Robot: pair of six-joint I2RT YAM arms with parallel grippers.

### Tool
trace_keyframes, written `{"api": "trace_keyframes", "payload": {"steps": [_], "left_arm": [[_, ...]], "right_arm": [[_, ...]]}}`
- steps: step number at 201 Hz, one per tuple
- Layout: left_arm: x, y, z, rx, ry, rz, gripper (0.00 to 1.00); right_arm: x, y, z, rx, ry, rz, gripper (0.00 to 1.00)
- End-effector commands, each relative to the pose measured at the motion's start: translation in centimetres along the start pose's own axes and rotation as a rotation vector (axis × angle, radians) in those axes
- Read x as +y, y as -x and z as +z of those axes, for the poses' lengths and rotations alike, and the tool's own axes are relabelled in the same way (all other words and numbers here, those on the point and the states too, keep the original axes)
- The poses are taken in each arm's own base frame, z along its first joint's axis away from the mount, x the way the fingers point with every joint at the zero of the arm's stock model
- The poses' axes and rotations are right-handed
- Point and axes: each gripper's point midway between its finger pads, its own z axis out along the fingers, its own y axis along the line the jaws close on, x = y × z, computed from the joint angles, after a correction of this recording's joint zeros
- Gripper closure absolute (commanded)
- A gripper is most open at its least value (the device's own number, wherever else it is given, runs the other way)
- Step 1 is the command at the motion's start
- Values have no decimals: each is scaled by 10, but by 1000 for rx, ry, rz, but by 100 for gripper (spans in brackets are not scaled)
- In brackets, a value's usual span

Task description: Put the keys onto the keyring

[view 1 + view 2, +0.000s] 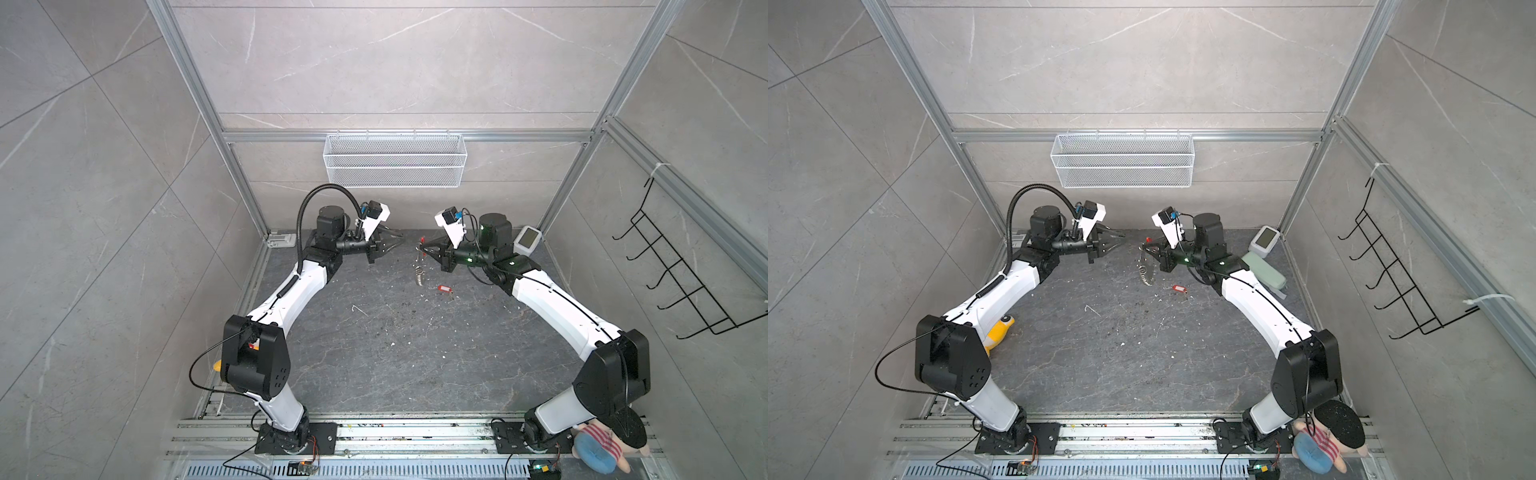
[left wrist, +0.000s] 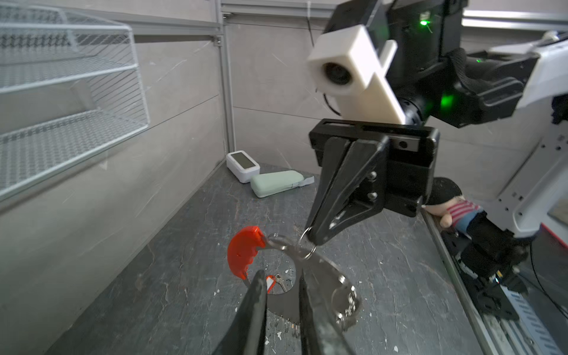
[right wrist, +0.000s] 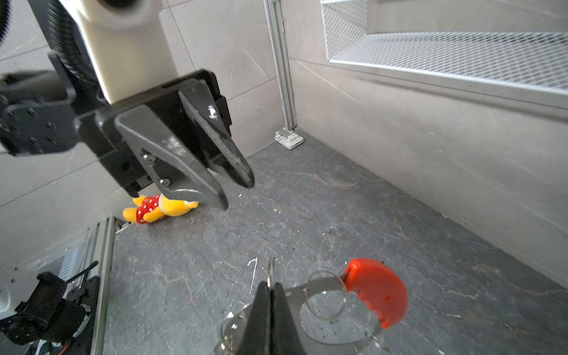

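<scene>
Barely begun: the right gripper (image 1: 420,249) pinches the keyring (image 1: 419,275) aloft, the left gripper (image 1: 400,241) hangs slightly parted and empty, and the keys (image 1: 444,288) lie unthreaded on the table (image 1: 374,353).

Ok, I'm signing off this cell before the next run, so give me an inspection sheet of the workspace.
Surface: dark stone-look tabletop, scattered white specks.
Job's things: keyring hanging from the right gripper; keys lying on the tabletop, apart.
Clutter: yellow plush, striped doll, green case, white display.
Grippers: right gripper shut on a keyring loop; left gripper open, empty.
Cables: black conduit arching over left arm; loose black loop beside it.
Surroundings: mesh basket on back wall; hook rack on side wall.
</scene>
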Motion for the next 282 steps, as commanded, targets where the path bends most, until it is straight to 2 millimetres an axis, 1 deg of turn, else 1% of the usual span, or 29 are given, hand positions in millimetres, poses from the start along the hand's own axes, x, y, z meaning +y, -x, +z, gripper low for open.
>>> {"api": "trace_keyframes", "payload": {"steps": [1,30,48,71,86,115,137,158,188,215,238,262,282], "left_arm": [[-41,-20,0,81,-150,72,77],[-46,-21,2,69,-193,54,72],[-45,-22,3,70,-195,47,71],[-44,-23,3,74,-188,43,73],[-42,-21,0,87,-158,49,74],[-39,-9,-12,80,-113,70,74],[-33,-12,-15,82,-87,68,74],[-29,-14,-13,81,-94,45,72],[-28,-9,-10,54,-127,24,72],[-30,-4,-8,34,-154,11,72],[-32,-1,-7,19,-182,-5,74],[-33,-4,-6,17,-197,-30,78],[-34,-5,-6,17,-205,-46,78]], "right_arm": [[16,8,1,-3,42,-94,100],[22,9,2,-5,63,-96,100],[26,11,2,-11,80,-96,100],[29,8,3,-5,93,-90,100],[28,5,3,1,92,-86,100],[30,4,4,-1,104,-80,100],[34,7,4,-16,131,-69,100],[40,9,6,-25,160,-63,100],[46,10,9,-22,187,-62,100],[48,11,11,-18,196,-58,100],[49,13,13,-24,200,-60,100],[50,16,12,-34,198,-60,100],[49,19,12,-42,190,-65,100]]}}
